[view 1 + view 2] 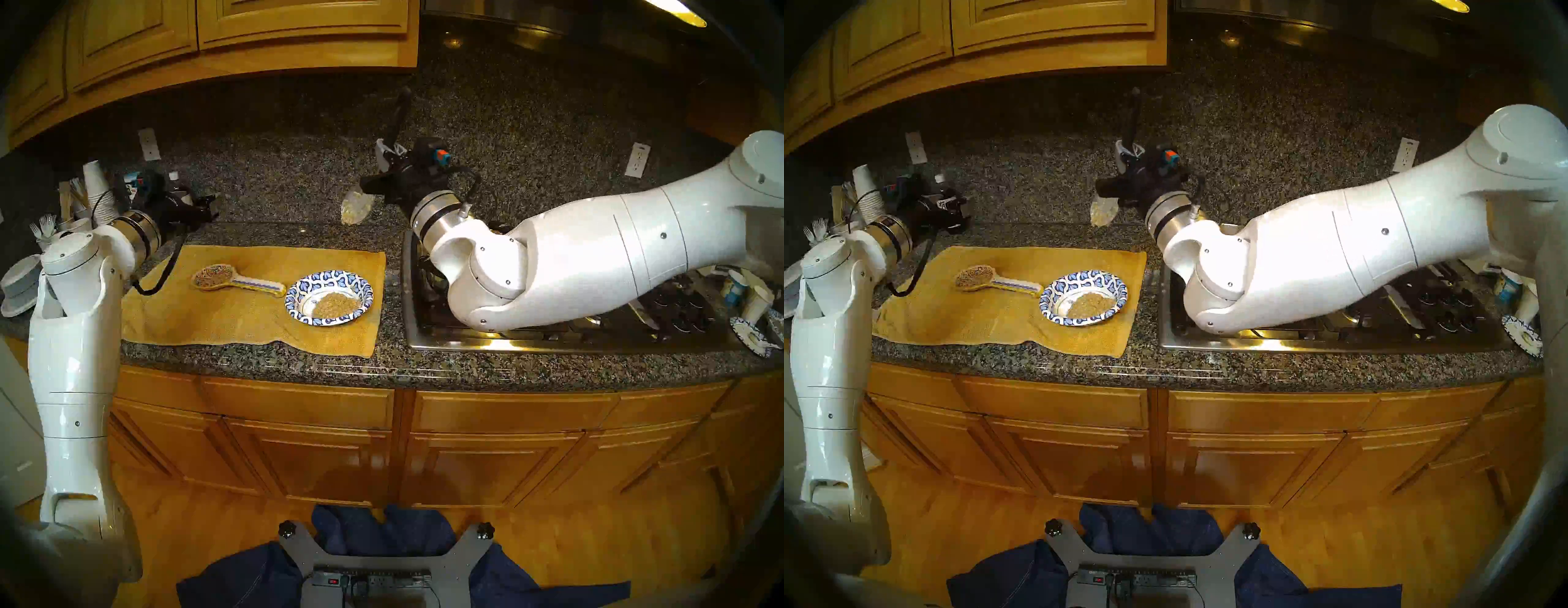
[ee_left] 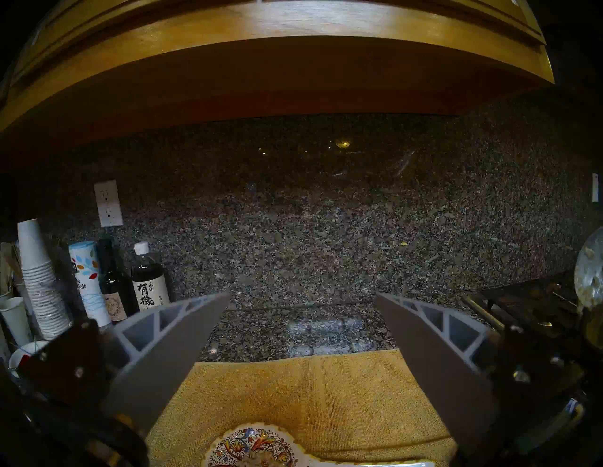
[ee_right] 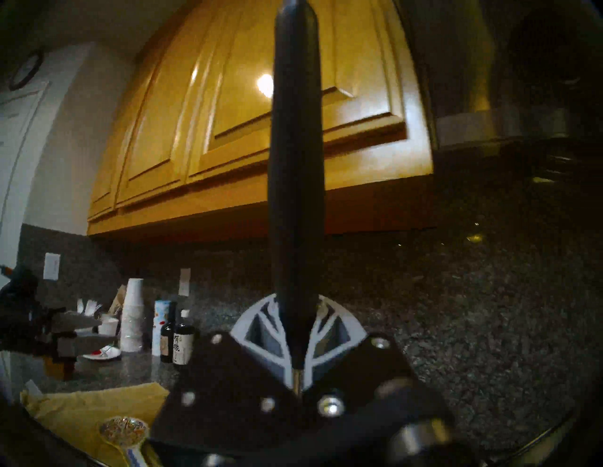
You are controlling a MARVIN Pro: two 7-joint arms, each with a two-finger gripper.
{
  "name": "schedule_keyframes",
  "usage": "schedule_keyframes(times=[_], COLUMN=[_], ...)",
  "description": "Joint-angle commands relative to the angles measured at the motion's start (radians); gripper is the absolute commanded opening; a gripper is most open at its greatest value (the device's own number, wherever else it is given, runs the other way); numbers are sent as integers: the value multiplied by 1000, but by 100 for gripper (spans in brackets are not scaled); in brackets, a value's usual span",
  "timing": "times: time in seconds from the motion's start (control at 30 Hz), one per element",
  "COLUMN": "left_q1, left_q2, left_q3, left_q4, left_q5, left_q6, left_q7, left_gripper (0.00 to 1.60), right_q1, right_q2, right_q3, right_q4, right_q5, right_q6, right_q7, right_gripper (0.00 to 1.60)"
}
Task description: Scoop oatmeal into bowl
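Landmark: the yellow towel [image 1: 254, 297] on the counter; every place below is given from it.
Bowl: one blue-and-white paper bowl [image 1: 329, 297] is set on the towel's right part.
Oatmeal: one tan heap [image 1: 337, 305] is seen in the bowl; only bits are left clinging to the spoon.
Spoon: one clear-bowled spoon [image 1: 357, 206] with a black handle is held above the counter, behind the towel's right end and clear of the bowl.
Right gripper [image 3: 295, 326]: closed tight on the spoon's handle, which runs up between the fingers.
Left gripper [image 2: 301, 313]: spread wide and empty, held level over the towel's left rear corner.
Spoon rest: one painted ceramic rest [image 1: 237, 278] is laid on the towel, just left of the bowl.
Stove: one steel cooktop [image 1: 551, 331] is set right of the towel; the pot is hidden by the right arm, so its place cannot be told.
Risk, spill: clinging bits of oatmeal could be shed on the counter or towel if the spoon is shaken.
Risk, bowl: the light paper bowl could be pushed or tipped if its rim is struck.
Risk, grip: the smooth handle might be twisted in the fingers by the spoon's weight, though the blurred wrist view leaves this uncertain.
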Motion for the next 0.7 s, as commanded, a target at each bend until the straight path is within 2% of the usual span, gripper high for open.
schedule_keyframes(times=[0.0, 0.07, 0.17, 0.27, 0.3, 0.37, 0.47, 0.57, 0.63, 0.67], left_q1=[-31, -30, -29, -29, -29, -29, -28, -28, -28, -28], left_q2=[9, 9, 9, 9, 9, 10, 10, 10, 10, 11], left_q3=[-6, -6, -5, -5, -5, -5, -5, -5, -5, -5], left_q4=[-26, -26, -25, -25, -25, -26, -26, -26, -26, -26], left_q5=[-3, -3, -4, -4, -4, -4, -4, -5, -5, -5], left_q6=[-12, -12, -11, -11, -11, -11, -11, -11, -12, -11], left_q7=[-2, -2, -1, -1, -1, 0, 0, 0, 1, 1], left_gripper=[160, 160, 160, 160, 160, 160, 160, 160, 160, 160], right_q1=[92, 107, 139, 140, 163, 164, 196, 201, 231, 222], right_q2=[113, 125, 177, 181, 208, 218, 262, 279, 320, 316], right_q3=[62, 57, 49, 46, 36, 33, 14, 6, -11, -12], right_q4=[7, 12, 8, 23, 11, 20, 1, -9, -42, -37], right_q5=[121, 153, 221, 250, 268, 301, 342, 382, 414, 425], right_q6=[-12, -12, -12, -12, -12, -12, -12, -12, -12, -12], right_q7=[-70, -71, -63, -65, -60, -59, -52, -50, -41, -44], right_gripper=[0, 0, 0, 0, 0, 0, 0, 0, 0, 0])
